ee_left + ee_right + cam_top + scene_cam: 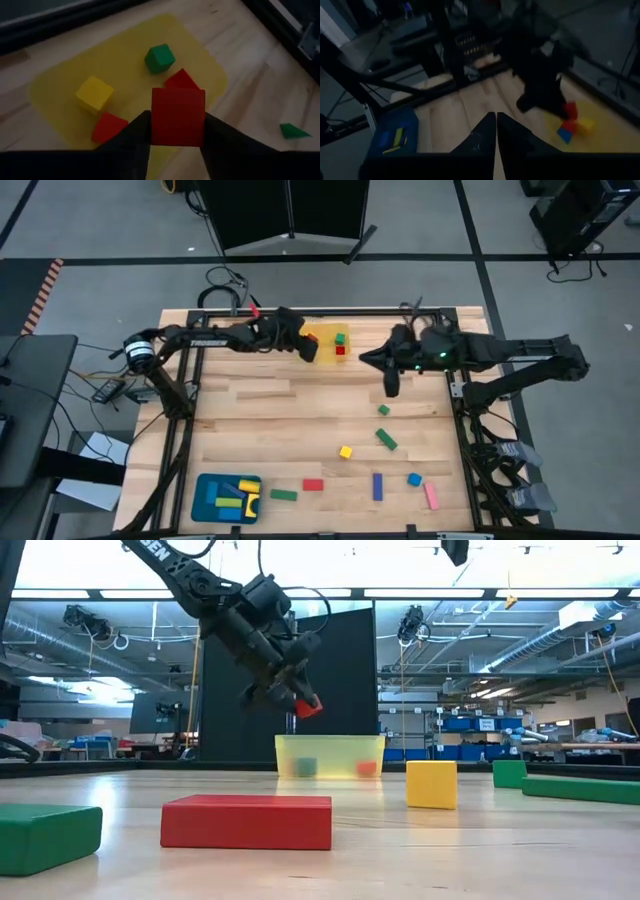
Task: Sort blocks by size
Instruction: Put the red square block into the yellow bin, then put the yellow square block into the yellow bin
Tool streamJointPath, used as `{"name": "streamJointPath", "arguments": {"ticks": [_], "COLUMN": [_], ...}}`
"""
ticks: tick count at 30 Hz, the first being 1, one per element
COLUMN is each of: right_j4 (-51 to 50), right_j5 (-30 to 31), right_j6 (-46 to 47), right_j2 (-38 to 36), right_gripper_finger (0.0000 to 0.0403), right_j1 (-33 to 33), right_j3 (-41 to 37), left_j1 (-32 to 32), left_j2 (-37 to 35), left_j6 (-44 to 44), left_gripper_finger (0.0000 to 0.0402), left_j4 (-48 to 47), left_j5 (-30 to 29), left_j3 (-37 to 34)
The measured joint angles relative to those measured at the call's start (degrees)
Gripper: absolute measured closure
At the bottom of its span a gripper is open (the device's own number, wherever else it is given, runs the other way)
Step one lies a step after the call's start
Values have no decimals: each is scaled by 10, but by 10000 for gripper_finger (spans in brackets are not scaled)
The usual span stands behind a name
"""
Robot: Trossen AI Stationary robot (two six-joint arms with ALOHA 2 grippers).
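Left gripper [176,131]: one red cube [178,116]

My left pincer [176,131] dark, red cube [178,116]; yellow tray [125,65]: green [159,57], yellow [94,93], red cubes [107,126], blue block; teal tray [207,498].

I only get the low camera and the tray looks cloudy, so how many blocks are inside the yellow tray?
Observer: Five show in the yellow tray: a yellow cube, a green cube, a blue block and two red cubes.
Operator: Is the arm really over it?
Observer: Yes. From above, the left tool holds its red block over the tray.
Operator: Where's the other arm?
Observer: The right tool hangs shut above the table, to the right of the tray.
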Motion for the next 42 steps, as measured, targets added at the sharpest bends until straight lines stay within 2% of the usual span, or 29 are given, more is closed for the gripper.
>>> {"name": "streamJointPath", "arguments": {"ticks": [6, 8, 10, 13, 18, 22, 26, 31, 35, 38, 42], "right_j4": [-14, -21, -35, -92, -230, -260, -234, -222, -248, -252, -292], "right_j5": [0, 0, 0, 1, 12, -29, -61, -93, -97, -73, 20], "right_j6": [43, 54, 69, 88, 132, 133, 132, 132, 192, 250, 335], "right_j2": [54, 66, 73, 73, 65, 78, 116, 193, 234, 243, 242], "right_gripper_finger": [350, 342, 334, 323, 305, 286, 256, 201, 158, 140, 134], "right_j1": [1, 1, 2, 15, 46, 82, 111, 135, 152, 177, 219], "right_j3": [0, 0, 0, 0, 0, 0, 0, 0, 0, 0, 0], "left_j1": [8, 8, 7, -4, -12, -24, -39, -60, -82, -99, -113], "left_j2": [0, -2, -13, -60, -168, -239, -269, -275, -275, -276, -279], "left_j6": [2, 0, -2, 4, 23, 52, 63, 37, 21, 20, 20], "left_gripper_finger": [103, 67, 52, 61, 108, 143, 166, 174, 174, 174, 174], "left_j4": [-14, -9, -8, -10, -13, -42, -89, -96, -96, -97, -103], "left_j5": [43, 64, 73, 69, 66, 87, 85, 84, 83, 84, 83], "left_j3": [0, 0, 0, 0, 0, 1, 0, 0, 0, 0, 0]}}
